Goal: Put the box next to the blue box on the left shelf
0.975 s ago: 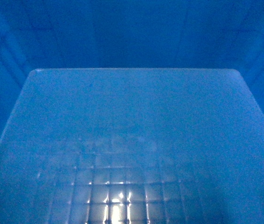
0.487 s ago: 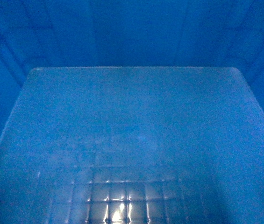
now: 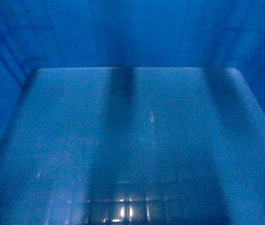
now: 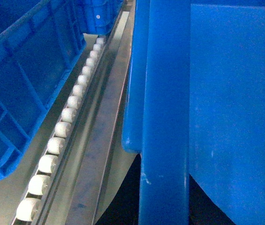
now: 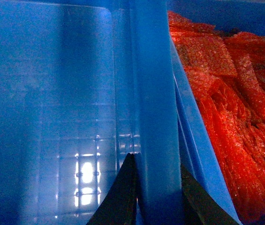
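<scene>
Currently the box fills the head view: only its glossy floor and inner walls show. Right claw is clamped on the box's right rim, one dark finger inside the wall, one outside. Left claw is not visible in its own wrist view, so I cannot tell if it grips or is loose; that view shows the box's outer left wall and rim, close up.

Box appears held above the left shelf, its left wall over a grey rail beside a row of white rollers. Another blue box sits just left of that roller row. On the right, a bin of red bubble wrap is right against the box wall.

Risks, as judgement:
- box edge landing on the rail, not the rollers, so it sits tilted
- rolling after release
- bumping either neighbour
- right fingers pinched against the red-wrap bin
</scene>
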